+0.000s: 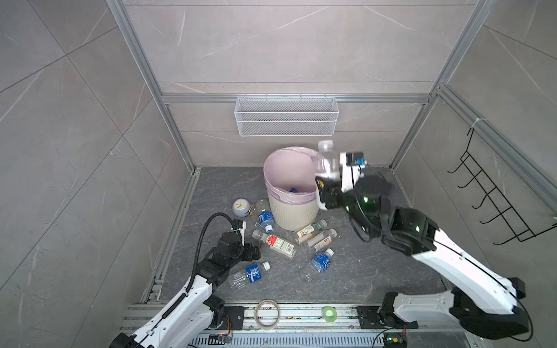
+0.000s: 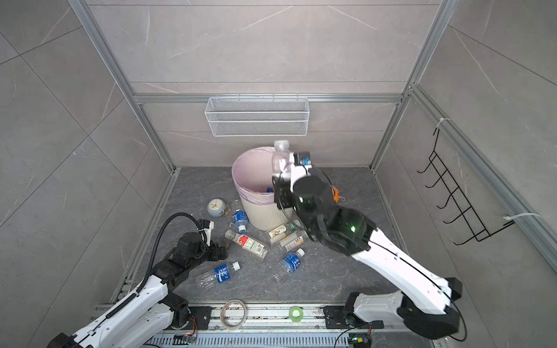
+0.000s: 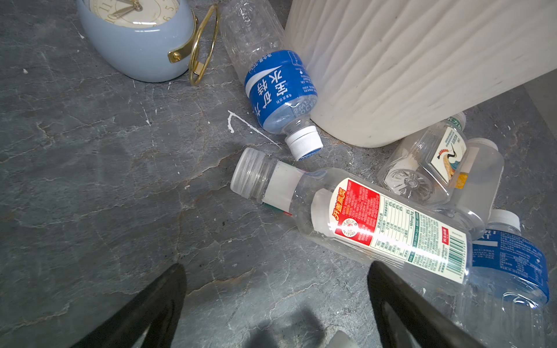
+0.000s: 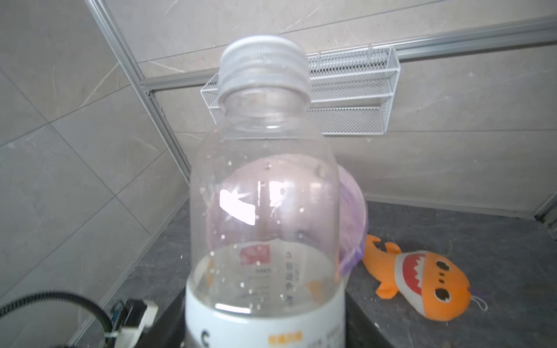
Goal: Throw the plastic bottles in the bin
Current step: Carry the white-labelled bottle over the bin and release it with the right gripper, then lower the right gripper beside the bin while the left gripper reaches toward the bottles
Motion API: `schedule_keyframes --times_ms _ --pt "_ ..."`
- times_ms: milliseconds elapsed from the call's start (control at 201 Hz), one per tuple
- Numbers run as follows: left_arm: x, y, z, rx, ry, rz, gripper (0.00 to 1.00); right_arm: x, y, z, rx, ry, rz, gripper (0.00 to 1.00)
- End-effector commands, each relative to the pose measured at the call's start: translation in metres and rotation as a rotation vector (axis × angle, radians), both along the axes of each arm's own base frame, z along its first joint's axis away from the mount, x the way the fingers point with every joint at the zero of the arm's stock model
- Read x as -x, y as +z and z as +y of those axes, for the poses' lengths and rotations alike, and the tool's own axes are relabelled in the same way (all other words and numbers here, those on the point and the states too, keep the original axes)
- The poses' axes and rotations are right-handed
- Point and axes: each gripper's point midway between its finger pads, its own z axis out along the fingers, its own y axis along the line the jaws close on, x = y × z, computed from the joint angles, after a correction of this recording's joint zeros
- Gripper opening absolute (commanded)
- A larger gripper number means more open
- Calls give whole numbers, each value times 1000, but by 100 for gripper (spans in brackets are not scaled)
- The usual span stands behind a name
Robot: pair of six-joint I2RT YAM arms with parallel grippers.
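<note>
Stone floor [image 1: 376, 271] with six plastic bottles [image 1: 278, 244], one bin [image 1: 292, 214], one clock [image 1: 241, 207].

Read both top views as a dial centred on the bin [image 1: 294, 211], your twelve o'clock at the back wall. Twelve, on the wall: basket [image 1: 286, 116]. Two, above the rim: raised bottle [image 1: 327, 161], in the right gripper [image 1: 325, 181]. Three, on the floor: toy shark [image 4: 422, 283]. Nine: clock [image 1: 241, 207], with the side bottle [image 1: 265, 217] between it and the bin's base. Six: bottle cluster [image 1: 310, 233], three lying together. Seven, nearer you: lone bottle [image 1: 251, 273]. Five: outer bottle [image 1: 321, 262]. Eight: left gripper [image 1: 256, 247], just beside the cluster.
</note>
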Motion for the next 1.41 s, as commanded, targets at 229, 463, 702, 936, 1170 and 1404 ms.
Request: schedule_keyframes --times_ms 229,463,702,936,1170,1404 --pt "-4 18 1 41 16 -79 96 -83 11 26 64 -14 56 99" --pt "-4 17 -1 39 2 -72 96 -60 23 2 72 -7 13 99" --pt "-5 17 -4 38 -8 -63 96 -34 -12 -24 97 -10 42 99" --pt "-8 16 -4 25 -2 -49 100 -8 -76 -58 109 -53 122 100" --pt "-10 25 -8 59 0 -57 100 21 -158 -94 150 -107 256 99" --pt "-12 40 -18 79 -31 -72 100 55 -233 -130 142 -170 372 100"
